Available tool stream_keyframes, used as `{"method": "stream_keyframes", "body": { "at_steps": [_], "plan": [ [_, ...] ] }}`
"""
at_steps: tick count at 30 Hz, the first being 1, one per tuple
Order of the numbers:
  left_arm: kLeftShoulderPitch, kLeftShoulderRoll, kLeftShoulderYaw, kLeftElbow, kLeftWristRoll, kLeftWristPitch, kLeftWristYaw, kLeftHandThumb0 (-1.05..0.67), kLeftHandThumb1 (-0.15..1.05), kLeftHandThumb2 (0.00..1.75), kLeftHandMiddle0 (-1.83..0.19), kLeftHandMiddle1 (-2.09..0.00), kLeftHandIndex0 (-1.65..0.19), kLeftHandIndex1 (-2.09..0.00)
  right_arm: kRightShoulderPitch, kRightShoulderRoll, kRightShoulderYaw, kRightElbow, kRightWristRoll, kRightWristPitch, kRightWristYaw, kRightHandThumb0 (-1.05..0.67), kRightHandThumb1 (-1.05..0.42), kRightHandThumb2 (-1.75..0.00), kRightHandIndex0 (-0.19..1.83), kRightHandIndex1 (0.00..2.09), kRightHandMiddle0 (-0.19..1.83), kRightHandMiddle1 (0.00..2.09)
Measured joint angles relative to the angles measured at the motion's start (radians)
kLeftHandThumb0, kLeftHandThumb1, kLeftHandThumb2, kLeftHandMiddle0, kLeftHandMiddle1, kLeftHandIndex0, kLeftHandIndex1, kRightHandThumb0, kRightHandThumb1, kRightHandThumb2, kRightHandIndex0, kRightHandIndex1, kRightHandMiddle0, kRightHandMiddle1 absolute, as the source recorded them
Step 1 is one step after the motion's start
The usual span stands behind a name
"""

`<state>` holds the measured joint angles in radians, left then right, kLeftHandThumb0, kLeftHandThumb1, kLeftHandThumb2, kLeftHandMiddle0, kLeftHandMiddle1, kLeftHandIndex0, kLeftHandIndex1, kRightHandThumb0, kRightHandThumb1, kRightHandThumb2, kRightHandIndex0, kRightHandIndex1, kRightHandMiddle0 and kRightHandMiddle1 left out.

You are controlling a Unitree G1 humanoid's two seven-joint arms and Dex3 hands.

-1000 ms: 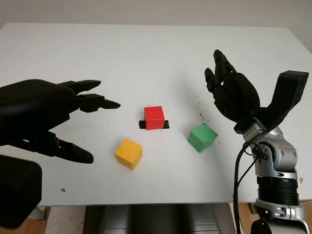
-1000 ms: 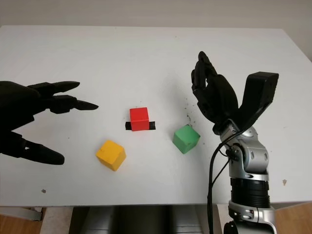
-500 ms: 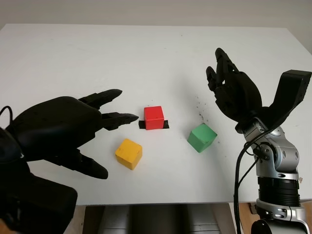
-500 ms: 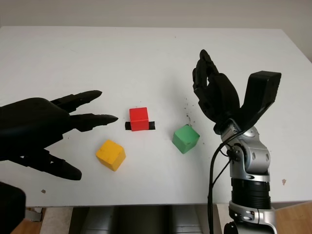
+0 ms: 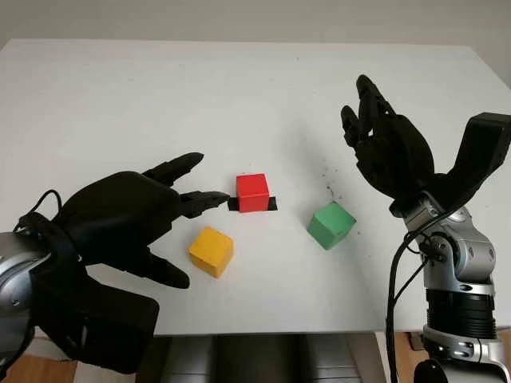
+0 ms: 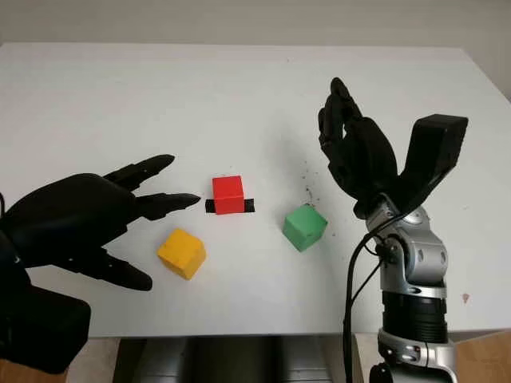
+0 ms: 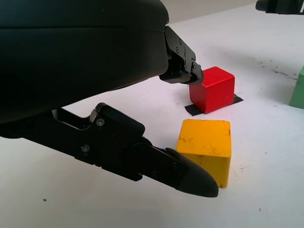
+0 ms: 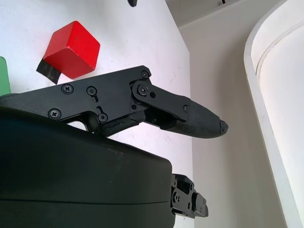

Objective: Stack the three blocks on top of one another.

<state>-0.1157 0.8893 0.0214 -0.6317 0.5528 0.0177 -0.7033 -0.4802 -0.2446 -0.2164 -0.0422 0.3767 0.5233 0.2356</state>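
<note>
Still at the first step, by judgement: no block stacked yet, all three lying apart on the white worktop (image 5: 120,96). Left hand (image 5: 128,219) hovered low, open and holding nothing, with two fingers (image 5: 204,199) stretched toward the red block (image 5: 253,191) and the lower thumb just beside the yellow block (image 5: 211,250), not touching it as far as could be told. Right hand (image 5: 387,148) held raised beyond and to the side of the green block (image 5: 331,224), also open and empty, well apart from it. Next move probably called for: lowering the left fingers around the yellow block, closing on two opposite faces, then lifting it over the red one. Red block sat squarely on a strip of black tape (image 7: 194,109), just past the fingertips; yellow block a plain cube with small dark specks on its faces, turned a little askew; green block tilted likewise.
</note>
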Motion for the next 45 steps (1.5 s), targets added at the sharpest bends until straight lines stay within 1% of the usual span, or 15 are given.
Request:
{"method": "stream_keyframes", "body": {
  "at_steps": [13, 14, 16, 17, 20, 26, 34, 40, 45],
  "plan": [
    [-0.005, -0.053, -0.023, 0.059, 0.037, -0.062, 0.033, -0.71, 0.92, 0.05, 0.11, -0.06, -0.34, -0.13, 0.000, 0.000, -0.002, -0.001, 0.010, 0.000, -0.002, -0.64, -1.05, -0.73, -0.19, 0.00, -0.19, 0.00],
    [-0.005, -0.054, -0.023, 0.060, 0.043, -0.066, 0.036, -0.71, 0.92, 0.05, 0.09, -0.06, -0.30, -0.25, 0.000, 0.000, -0.002, -0.001, 0.011, 0.000, -0.001, -0.63, -1.05, -0.73, -0.19, 0.00, -0.19, 0.00],
    [-0.001, -0.060, -0.025, 0.066, 0.056, -0.076, 0.052, -0.70, 0.92, 0.05, 0.08, -0.06, -0.03, -0.83, 0.000, 0.000, -0.002, -0.001, 0.012, 0.001, -0.002, -0.63, -1.05, -0.73, -0.19, 0.00, -0.19, 0.00],
    [0.004, -0.064, -0.026, 0.070, 0.066, -0.083, 0.063, -0.69, 0.92, 0.05, 0.06, -0.06, 0.04, -1.04, 0.000, 0.000, -0.002, -0.001, 0.013, 0.001, -0.002, -0.63, -1.05, -0.73, -0.19, 0.00, -0.19, 0.00],
    [0.013, -0.073, -0.032, 0.081, 0.091, -0.103, 0.090, -0.68, 0.92, 0.05, 0.04, -0.06, 0.08, -1.22, 0.000, 0.000, -0.002, -0.001, 0.013, 0.001, -0.003, -0.63, -1.05, -0.73, -0.19, 0.00, -0.19, 0.00],
    [0.022, -0.084, -0.047, 0.098, 0.150, -0.127, 0.108, -0.65, 0.92, 0.05, 0.02, -0.06, 0.05, -1.29, 0.000, 0.000, -0.002, -0.003, 0.013, 0.001, -0.006, -0.63, -1.05, -0.73, -0.19, 0.00, -0.19, 0.00],
    [0.025, -0.085, -0.066, 0.122, 0.195, -0.157, 0.115, -0.64, 0.93, 0.06, -0.02, -0.06, -0.02, -1.26, 0.000, 0.000, -0.001, -0.003, 0.015, 0.004, -0.012, -0.63, -1.05, -0.74, -0.19, 0.00, -0.19, 0.00],
    [0.026, -0.094, -0.075, 0.155, 0.204, -0.183, 0.149, -0.65, 0.94, 0.06, -0.04, -0.06, -0.02, -1.25, 0.000, -0.001, -0.001, -0.003, 0.017, 0.012, -0.014, -0.63, -1.05, -0.73, -0.19, 0.00, -0.19, 0.00],
    [0.031, -0.111, -0.083, 0.180, 0.212, -0.189, 0.169, -0.64, 0.94, 0.06, -0.03, -0.06, 0.01, -1.24, 0.000, -0.001, -0.001, -0.004, 0.020, 0.017, -0.015, -0.63, -1.05, -0.74, -0.19, 0.00, -0.19, 0.00]
  ]
}}
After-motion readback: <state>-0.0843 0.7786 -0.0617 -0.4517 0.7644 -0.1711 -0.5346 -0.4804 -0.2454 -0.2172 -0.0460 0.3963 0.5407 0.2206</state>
